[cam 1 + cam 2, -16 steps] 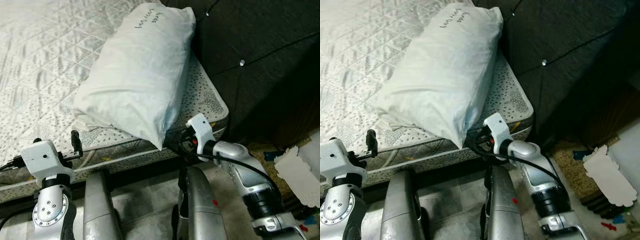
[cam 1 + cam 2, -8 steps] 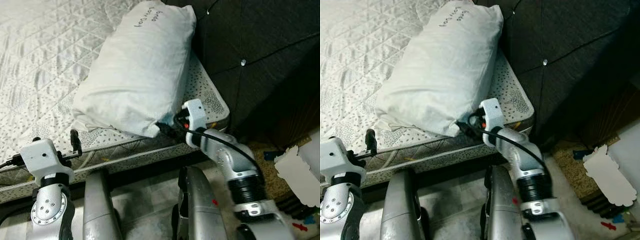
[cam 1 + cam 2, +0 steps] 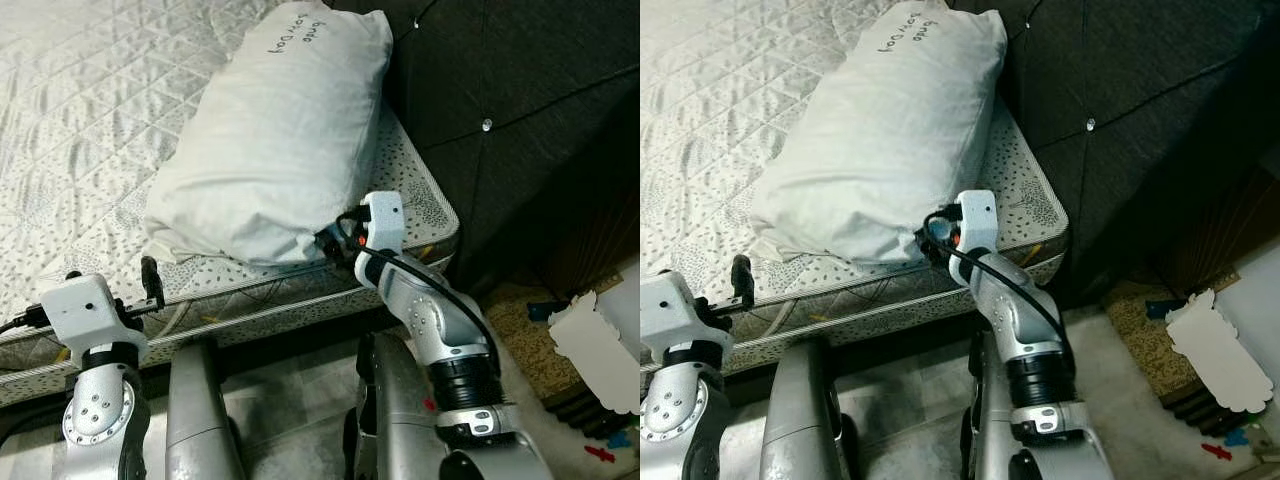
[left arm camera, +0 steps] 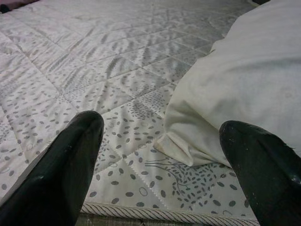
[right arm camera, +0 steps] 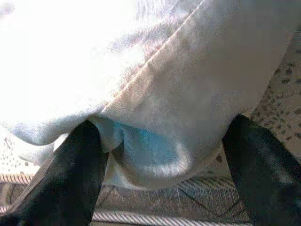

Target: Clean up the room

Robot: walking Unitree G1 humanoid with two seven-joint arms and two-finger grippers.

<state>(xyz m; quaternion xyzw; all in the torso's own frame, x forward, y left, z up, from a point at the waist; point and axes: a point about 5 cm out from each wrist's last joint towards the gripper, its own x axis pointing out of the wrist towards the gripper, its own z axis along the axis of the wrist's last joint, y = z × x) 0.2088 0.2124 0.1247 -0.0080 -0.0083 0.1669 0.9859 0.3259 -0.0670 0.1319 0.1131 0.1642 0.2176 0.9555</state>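
A big white pillow (image 3: 270, 140) with handwriting near its top lies on the quilted mattress (image 3: 80, 120), against the dark headboard. My right gripper (image 3: 325, 238) presses into the pillow's near corner at the bed's edge. The right wrist view has its fingers (image 5: 80, 160) spread wide, open, with the pillow corner (image 5: 150, 155) bulging between them. My left gripper (image 4: 164, 155) is open too, held low at the mattress's near edge, left of the pillow (image 4: 244, 103) and not touching it.
The tufted dark headboard (image 3: 500, 100) rises on the right of the bed. White torn paper or foam (image 3: 595, 350) and small litter lie on the floor at the far right. Grey floor tiles (image 3: 290, 400) show between my legs below the bed frame.
My right arm has shifted a little up and left at the pillow's near corner. The pillow's overhanging corner has been pushed back onto the bed. The left arm has stayed put.
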